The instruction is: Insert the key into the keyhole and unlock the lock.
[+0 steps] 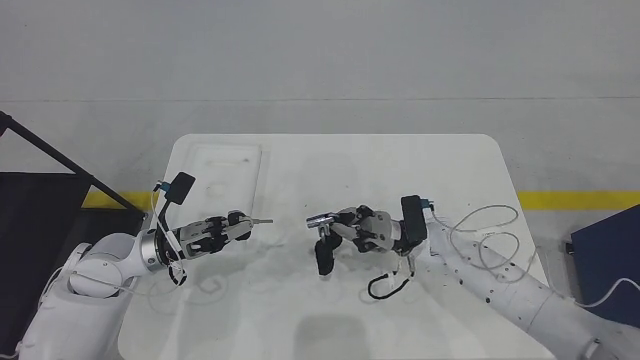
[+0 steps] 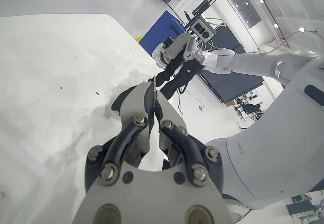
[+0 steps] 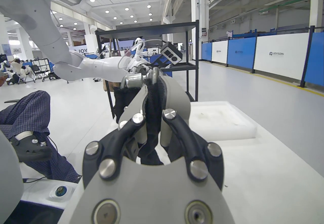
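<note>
One key [image 2: 154, 81], a thin flat metal blade, stood pinched between the black pads of the left gripper [image 2: 154, 92], its tip jutting past them above the smooth white table [image 1: 400, 170]. One lock [image 2: 189, 51], a shiny silver cylinder with a curved shackle, sat clamped in the right gripper [image 3: 152, 83], its keyhole end facing the key, the two apart. One shallow white foam tray [image 1: 225, 165] lay at a far corner

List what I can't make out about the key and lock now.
The thin silver metal key: head hidden inside left gripper, left wrist view; teeth too small, top view.
The silver cylindrical padlock: keyhole faces away, right wrist view; shackle end hidden by right gripper.
</note>
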